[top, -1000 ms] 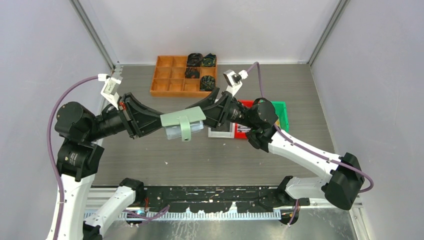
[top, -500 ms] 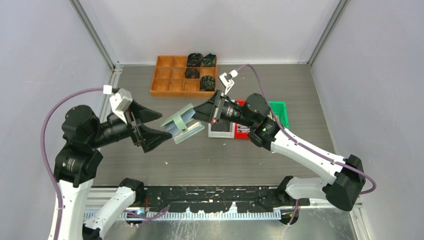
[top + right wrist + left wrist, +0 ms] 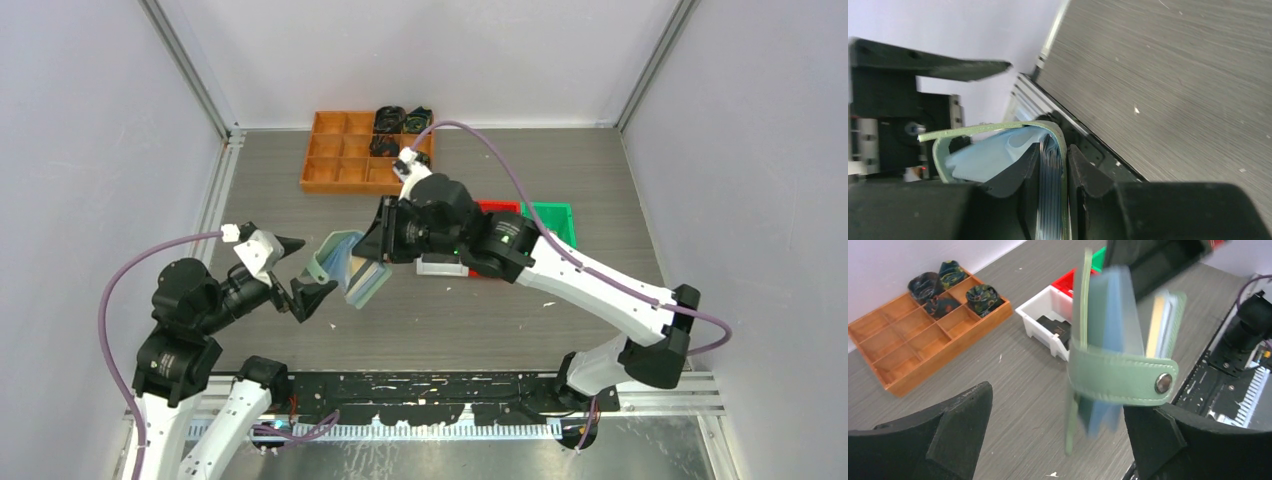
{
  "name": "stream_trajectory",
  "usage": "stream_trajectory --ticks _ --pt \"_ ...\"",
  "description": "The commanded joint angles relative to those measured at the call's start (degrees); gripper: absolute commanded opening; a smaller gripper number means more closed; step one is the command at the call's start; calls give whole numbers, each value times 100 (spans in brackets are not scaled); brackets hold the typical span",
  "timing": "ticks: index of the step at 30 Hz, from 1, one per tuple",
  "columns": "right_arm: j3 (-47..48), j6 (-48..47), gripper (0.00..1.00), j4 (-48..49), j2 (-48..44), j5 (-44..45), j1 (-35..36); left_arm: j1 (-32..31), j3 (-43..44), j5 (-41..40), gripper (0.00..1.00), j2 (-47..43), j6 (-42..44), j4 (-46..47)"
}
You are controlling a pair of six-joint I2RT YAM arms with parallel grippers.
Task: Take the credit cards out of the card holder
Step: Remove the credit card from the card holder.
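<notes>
Backed off toward lower left, left gripper gapes wide; right gripper pinches card holder splayed, exposing credit cards.

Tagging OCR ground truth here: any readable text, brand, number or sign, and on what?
None readable.
Card holder: plain, only a metal snap, no print seen.
Black item in the white bin: pale marks, too blurred to read.
</notes>
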Motion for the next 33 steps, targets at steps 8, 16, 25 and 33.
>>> stream_trajectory --ticks 8,16,25,33 --pt "748 -277 2 -525 422 586 296 -1 0 749 100 213 -488 301" --pt "985 -221 2 -399 659 459 335 -1 -230 480 100 276 -487 156" --pt "865 -60 2 36 847 -39 334 -2 -140 123 99 709 -618 134" --pt "384 -52 8 662 457 -327 302 -6 -38 117 59 561 153 -333"
